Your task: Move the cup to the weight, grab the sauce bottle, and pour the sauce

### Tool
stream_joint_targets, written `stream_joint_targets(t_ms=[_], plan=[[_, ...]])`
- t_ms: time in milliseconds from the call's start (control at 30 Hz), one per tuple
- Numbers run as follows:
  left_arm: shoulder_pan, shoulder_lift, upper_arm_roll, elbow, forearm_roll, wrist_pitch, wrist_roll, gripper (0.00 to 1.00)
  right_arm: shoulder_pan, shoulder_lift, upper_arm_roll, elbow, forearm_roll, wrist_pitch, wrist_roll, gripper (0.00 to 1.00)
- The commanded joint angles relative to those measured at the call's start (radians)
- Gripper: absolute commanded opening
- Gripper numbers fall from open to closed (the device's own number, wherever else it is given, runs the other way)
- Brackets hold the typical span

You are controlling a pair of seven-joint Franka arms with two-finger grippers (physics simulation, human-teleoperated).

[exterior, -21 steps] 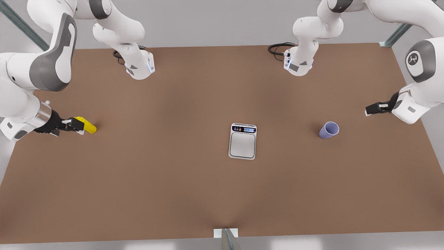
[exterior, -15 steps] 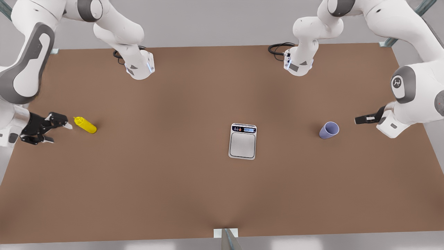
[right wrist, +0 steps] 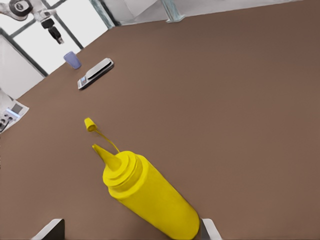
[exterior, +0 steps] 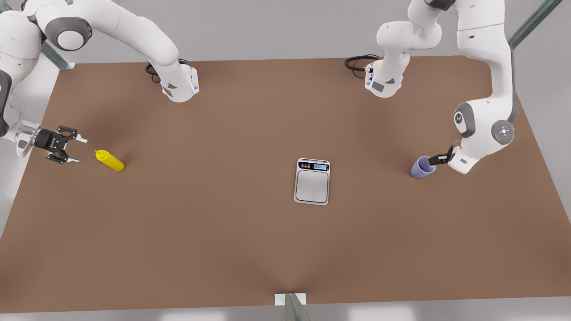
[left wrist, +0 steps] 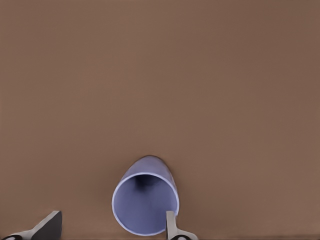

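Observation:
The lavender cup (exterior: 422, 167) stands upright at the front view's right, well apart from the weight (exterior: 312, 181) at the table's middle. My left gripper (exterior: 435, 159) hangs open over the cup's rim; in the left wrist view one fingertip (left wrist: 171, 226) overlaps the edge of the cup (left wrist: 145, 202) and the other sits off to the side. The yellow sauce bottle (exterior: 110, 161) stands at the front view's left. My right gripper (exterior: 76, 150) is open a short way from it, toward the table's edge. In the right wrist view the bottle (right wrist: 150, 195) lies between the fingertips (right wrist: 50, 229), its small cap (right wrist: 90, 124) hanging off a tether.
Both arm bases (exterior: 180, 87) with coiled cables stand along the far table edge. A metal post (exterior: 292, 307) rises at the near edge. In the right wrist view the weight (right wrist: 95, 73) and the cup (right wrist: 72, 60) show far off across the brown table (exterior: 223, 232).
The left gripper has moved in from the front view's right and down onto the cup's rim. The right gripper has backed away from the sauce bottle toward the front view's left.

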Motion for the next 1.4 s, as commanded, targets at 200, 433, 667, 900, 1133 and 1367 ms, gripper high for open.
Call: stream_joint_targets(t_ms=[200,433,667,900,1133,1367], plan=[[-0.002,0.064,0.001,0.000,-0.002,0.008,0.000,0.72,0.011,0.077,0.002,0.011,0.020,0.020,-0.211,1.00],[0.007,0.107,0.015,0.002,-0.003,0.023,0.000,0.73,0.014,0.138,0.007,0.028,0.021,0.020,-0.280,1.00],[0.007,0.122,0.014,0.002,-0.006,0.046,-0.015,0.73,0.043,0.167,0.010,0.028,0.034,0.020,-0.303,1.00],[0.007,0.184,0.008,0.005,-0.032,0.080,-0.017,0.73,0.065,0.176,0.015,0.025,0.034,0.019,-0.314,1.00],[0.006,0.193,0.008,0.005,-0.032,0.080,-0.017,0.39,0.077,0.182,0.031,0.002,0.034,0.014,-0.421,1.00],[0.006,0.196,0.008,0.008,-0.032,0.074,-0.015,0.22,0.075,0.186,0.031,0.005,0.034,0.005,-0.489,1.00]])
